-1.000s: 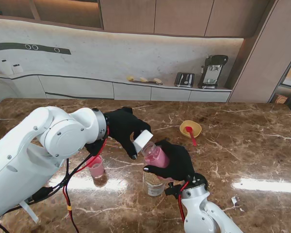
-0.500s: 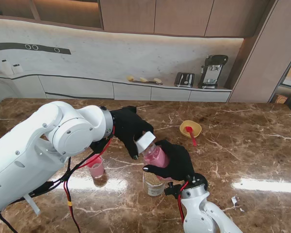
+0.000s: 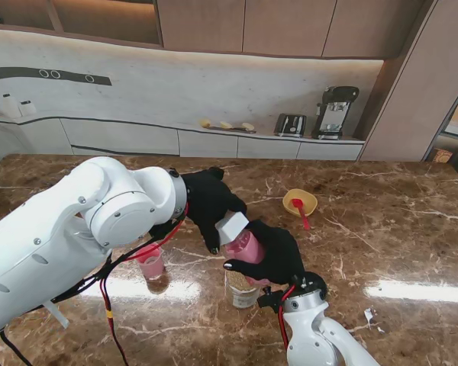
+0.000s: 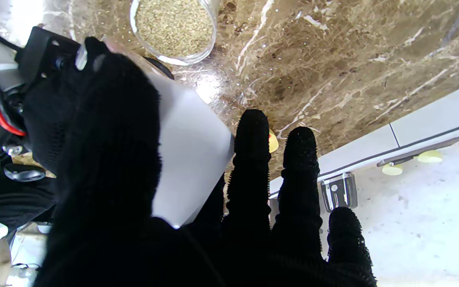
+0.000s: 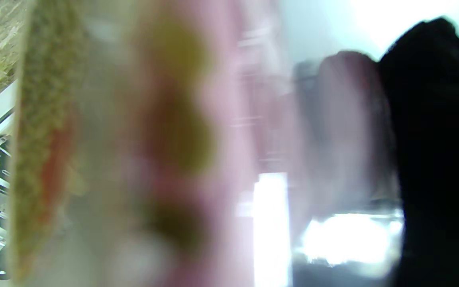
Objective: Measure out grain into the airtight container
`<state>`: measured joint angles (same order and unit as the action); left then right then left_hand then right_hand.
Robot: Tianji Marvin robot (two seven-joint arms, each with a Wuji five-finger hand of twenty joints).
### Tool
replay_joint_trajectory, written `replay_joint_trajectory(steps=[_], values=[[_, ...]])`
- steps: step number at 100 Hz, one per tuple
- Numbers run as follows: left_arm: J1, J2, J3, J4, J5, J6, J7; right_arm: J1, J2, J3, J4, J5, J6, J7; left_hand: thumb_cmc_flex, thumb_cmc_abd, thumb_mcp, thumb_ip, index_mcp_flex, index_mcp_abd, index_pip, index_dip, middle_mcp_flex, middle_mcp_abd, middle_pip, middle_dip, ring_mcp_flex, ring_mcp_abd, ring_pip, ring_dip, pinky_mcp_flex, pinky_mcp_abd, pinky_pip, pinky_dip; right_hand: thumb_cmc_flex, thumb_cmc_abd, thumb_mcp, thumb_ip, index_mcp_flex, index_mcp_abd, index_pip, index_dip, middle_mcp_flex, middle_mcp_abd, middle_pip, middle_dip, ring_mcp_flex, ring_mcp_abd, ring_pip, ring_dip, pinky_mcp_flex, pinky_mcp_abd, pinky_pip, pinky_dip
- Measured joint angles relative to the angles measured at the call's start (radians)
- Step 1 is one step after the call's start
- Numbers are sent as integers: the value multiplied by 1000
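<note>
Marble counter (image 3: 382,229) w/ kitchen behind. Right hand (image 3: 273,253) wrapped round pink jar (image 3: 244,245), held tilted above grain cup (image 3: 243,290). Left hand (image 3: 208,200) clamped on jar's white lid (image 3: 230,226), thumb and fingers (image 4: 249,159) either side.

Bench (image 3: 382,229) showing brown marble, white veins. Left hand (image 3: 210,202) and right hand (image 3: 271,252) wearing black gloves. Jar (image 3: 243,245) showing pink, lid (image 3: 231,226) white. Arms (image 3: 69,229) showing white, cables (image 3: 149,252) red. Bowl (image 3: 300,201) glowing yellow, spoon (image 3: 299,209) red. Grain (image 4: 173,26) looking tan.
</note>
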<state>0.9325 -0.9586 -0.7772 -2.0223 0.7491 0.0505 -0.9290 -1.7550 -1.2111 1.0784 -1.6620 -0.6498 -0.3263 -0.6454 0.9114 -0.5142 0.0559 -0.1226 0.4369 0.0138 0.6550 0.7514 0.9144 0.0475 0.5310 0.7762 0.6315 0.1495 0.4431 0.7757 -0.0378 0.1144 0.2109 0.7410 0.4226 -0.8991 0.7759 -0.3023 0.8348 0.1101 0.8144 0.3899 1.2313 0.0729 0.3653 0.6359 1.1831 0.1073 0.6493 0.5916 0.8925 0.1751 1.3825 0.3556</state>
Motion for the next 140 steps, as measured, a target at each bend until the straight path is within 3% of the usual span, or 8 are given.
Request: replay_joint_trajectory(steps=[6, 16, 40, 51, 62, 80, 92, 140], values=[[5, -1, 0, -2, 15, -16, 7, 0, 0, -2, 0, 1, 0, 0, -8, -12, 15, 0, 10, 1, 6, -16, 23, -2, 9, 9, 24, 11, 19, 19, 4, 0, 15, -13, 0, 0, 0, 0, 0, 0, 0, 0, 0, 0, 1, 0, 1, 1, 0, 0, 1, 0, 0, 0], [25, -5, -5, -5, 27, -26, 35, 1, 0, -6, 0, 15, 0, 8, -82, -61, 134, -14, 49, 6, 19, -59, 60, -1, 20, 11, 59, 23, 50, 32, 5, 0, 71, -35, 0, 0, -3, 0, 2, 0, 0, 0, 0, 0, 3, 0, 1, 1, 0, 0, 2, 0, 0, 0], [58, -9, -18, -9, 52, -59, 68, -1, -4, -9, 1, 44, 0, 18, -113, -104, 237, -29, 70, 8, 20, -113, 98, 5, 30, 43, 84, 29, 54, 33, -5, 1, 177, -102, 0, 0, -11, 0, 13, -1, 0, 0, 2, 1, 10, 0, 2, 5, 1, 0, 2, 1, 1, 0], [73, -12, -30, -8, 65, -102, 96, -1, -6, -10, 2, 53, 1, 18, -113, -129, 289, -36, 77, 8, 22, -184, 107, 5, 3, 87, 84, 29, 54, 39, -7, 2, 188, -124, 0, 0, -12, 0, 14, -2, 0, 0, 2, 1, 11, 0, 2, 5, 1, 0, 2, 2, 1, 0], [93, -14, -37, -5, 65, -106, 141, -1, -7, -10, 2, 78, 1, 25, -113, -145, 311, -36, 95, 8, 23, -258, 112, 22, -6, 129, 83, 29, 54, 42, -9, 2, 188, -136, 0, 0, -16, 0, 18, -3, 0, 0, 3, 1, 14, 0, 2, 7, 1, 0, 2, 4, 1, 0], [91, -15, -33, -5, 65, -109, 136, -2, -11, -9, 3, 107, 0, 40, -113, -146, 331, -46, 95, 8, 20, -318, 112, 30, -24, 153, 80, 29, 55, 44, -9, 2, 188, -136, 0, 0, -29, 0, 26, -12, 0, 0, 3, 1, 24, 0, 3, 9, 2, 0, 2, 10, 1, -1], [90, -15, -34, -5, 63, -137, 143, -4, -12, -9, 3, 107, 0, 38, -103, -147, 341, -46, 113, 8, -10, -406, 112, 39, -86, 225, 51, 29, 55, 62, -11, 2, 168, -136, 0, 0, -29, 0, 28, -12, 0, 0, 4, 2, 28, 0, 7, 13, 2, 0, 1, 13, 1, -1], [91, -16, -33, 14, 34, -167, 192, -5, -14, -6, 14, 103, -13, 15, -92, -154, 350, -46, 127, 15, -30, -417, 107, 64, -116, 251, 23, 29, 54, 69, -21, 2, 162, -134, -1, 0, -30, 0, 29, -12, 7, 0, 4, 2, 29, 11, 9, 16, 2, 0, 1, 14, 1, -2]])
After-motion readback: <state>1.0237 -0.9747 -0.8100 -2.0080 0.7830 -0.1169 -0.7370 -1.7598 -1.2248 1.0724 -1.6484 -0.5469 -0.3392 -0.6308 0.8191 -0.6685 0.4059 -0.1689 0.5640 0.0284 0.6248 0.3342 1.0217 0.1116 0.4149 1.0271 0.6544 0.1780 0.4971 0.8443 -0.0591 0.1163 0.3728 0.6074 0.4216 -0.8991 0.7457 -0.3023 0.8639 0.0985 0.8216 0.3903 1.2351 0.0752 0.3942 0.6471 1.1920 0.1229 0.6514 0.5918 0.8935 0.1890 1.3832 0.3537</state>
